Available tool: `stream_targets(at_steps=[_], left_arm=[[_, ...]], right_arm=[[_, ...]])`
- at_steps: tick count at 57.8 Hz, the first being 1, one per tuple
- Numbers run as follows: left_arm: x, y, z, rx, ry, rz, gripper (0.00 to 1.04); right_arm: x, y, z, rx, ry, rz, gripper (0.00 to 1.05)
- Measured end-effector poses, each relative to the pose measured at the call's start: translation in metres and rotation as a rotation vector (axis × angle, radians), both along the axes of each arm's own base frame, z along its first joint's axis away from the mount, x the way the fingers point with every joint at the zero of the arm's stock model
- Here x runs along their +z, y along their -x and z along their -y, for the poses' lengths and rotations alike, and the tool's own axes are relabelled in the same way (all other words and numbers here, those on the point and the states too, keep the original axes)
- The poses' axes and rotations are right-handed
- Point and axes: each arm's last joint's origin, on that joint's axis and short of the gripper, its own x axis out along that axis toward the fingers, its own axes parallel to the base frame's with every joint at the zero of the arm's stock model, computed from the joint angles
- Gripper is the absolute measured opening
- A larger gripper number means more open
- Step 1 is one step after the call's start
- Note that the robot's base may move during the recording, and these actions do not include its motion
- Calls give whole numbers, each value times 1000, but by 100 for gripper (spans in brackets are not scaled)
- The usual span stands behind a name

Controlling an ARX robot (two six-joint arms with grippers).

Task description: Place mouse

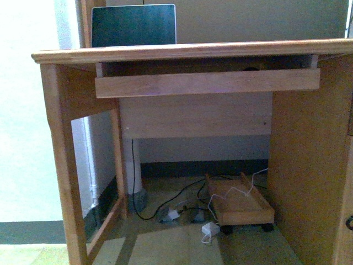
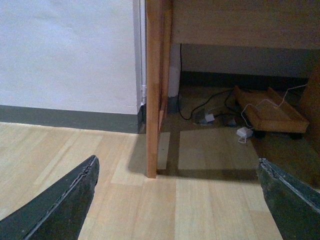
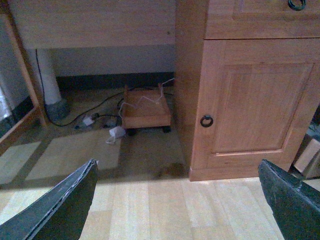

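Grasping is judged not yet begun: both end effectors are held low over the wooden floor, facing the desk [image 1: 165,54]. The left end effector [image 2: 176,160] is spread wide with nothing between its fingers, and the right end effector [image 3: 176,162] is likewise spread wide and empty. The mouse is not plainly shown in any view. A small dark shape [image 1: 251,68] is glimpsed in the gap between the desk top and the front board of the pulled-out keyboard tray [image 1: 207,83], but whether it is the mouse cannot be told. A laptop [image 1: 133,25] is seen on the desk top, its screen upright. Under the desk a wheeled wooden stand [image 1: 240,204] and a white adapter [image 1: 210,229] lie on the floor. The mouse must first be found and reached. For that, an arm would have to be raised to desk height and brought in over the tray without the desk edge being struck
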Motion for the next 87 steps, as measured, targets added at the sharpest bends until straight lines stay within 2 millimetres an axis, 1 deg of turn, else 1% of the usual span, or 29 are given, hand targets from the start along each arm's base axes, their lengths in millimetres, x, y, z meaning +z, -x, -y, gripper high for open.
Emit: stream_targets(at_steps=[87], left_arm=[[0,0,0,0,0,0,97]], right_arm=[[0,0,0,0,0,0,97]])
